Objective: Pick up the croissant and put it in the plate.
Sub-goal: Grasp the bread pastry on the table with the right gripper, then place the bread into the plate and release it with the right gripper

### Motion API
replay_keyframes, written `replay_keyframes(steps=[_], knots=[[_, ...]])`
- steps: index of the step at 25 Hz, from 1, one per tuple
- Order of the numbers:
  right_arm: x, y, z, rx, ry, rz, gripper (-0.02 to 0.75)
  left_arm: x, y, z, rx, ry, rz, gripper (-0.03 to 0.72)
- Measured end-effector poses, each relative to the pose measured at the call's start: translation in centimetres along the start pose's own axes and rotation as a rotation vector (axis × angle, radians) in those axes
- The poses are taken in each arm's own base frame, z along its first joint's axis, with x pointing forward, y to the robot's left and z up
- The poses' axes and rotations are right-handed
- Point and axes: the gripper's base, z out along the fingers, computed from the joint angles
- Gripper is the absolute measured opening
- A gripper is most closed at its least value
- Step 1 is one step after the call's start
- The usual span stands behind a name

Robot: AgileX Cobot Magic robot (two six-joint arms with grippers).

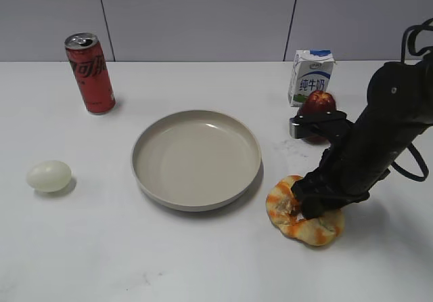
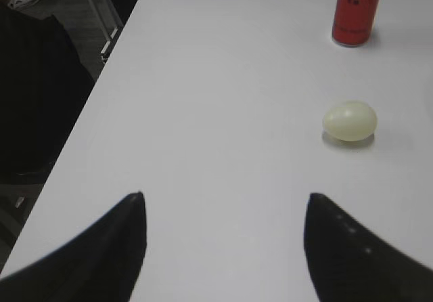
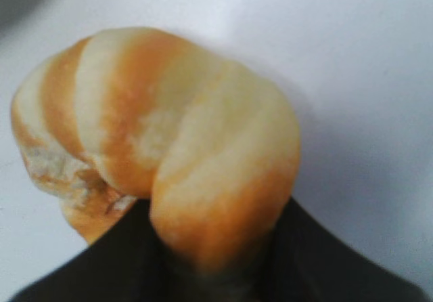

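The croissant [image 1: 284,204], pale cream with orange-brown stripes, is held just above the white table just right of the plate [image 1: 145,170]. My right gripper [image 1: 312,202] is down on it with a finger on each side and is shut on it. In the right wrist view the croissant [image 3: 162,139] fills the frame, pinched between the dark fingers [image 3: 213,251]. The round beige-grey plate holds nothing. My left gripper [image 2: 224,204] is open and holds nothing, well above the table's left part; it does not show in the exterior view.
A pale egg [image 1: 49,176] lies at the left, also in the left wrist view [image 2: 349,120]. A red cola can [image 1: 90,73] stands at the back left. A milk carton [image 1: 311,76] and a red apple [image 1: 319,103] stand behind my right arm. The table's left edge [image 2: 81,119] is near my left gripper.
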Motion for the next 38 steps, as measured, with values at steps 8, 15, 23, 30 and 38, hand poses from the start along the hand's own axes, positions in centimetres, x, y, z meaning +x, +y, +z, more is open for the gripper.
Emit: replay_keyframes(steps=[8,15,23,30,38], knots=[[-5.9,5.9,-5.5,-0.142,-0.205,-0.208,0.211,0.0,0.0,0.0,0.0,0.0,0.0,0.552],[-9.4,10.8,-0.7,-0.18,-0.179,-0.331,0.209,0.0,0.0,0.0,0.0,0.0,0.0,0.552],[-10.3,10.5,6.2,-0.154,-0.084,-0.33,0.209,0.0,0.0,0.0,0.0,0.0,0.0,0.552],[-10.1,10.4,6.8,-0.151,-0.058,-0.335,0.537,0.0,0.0,0.0,0.0,0.0,0.0,0.552],[-11.3,10.6,4.3,-0.094,0.045,-0.383,0.617,0.0,0.0,0.0,0.0,0.0,0.0,0.552]])
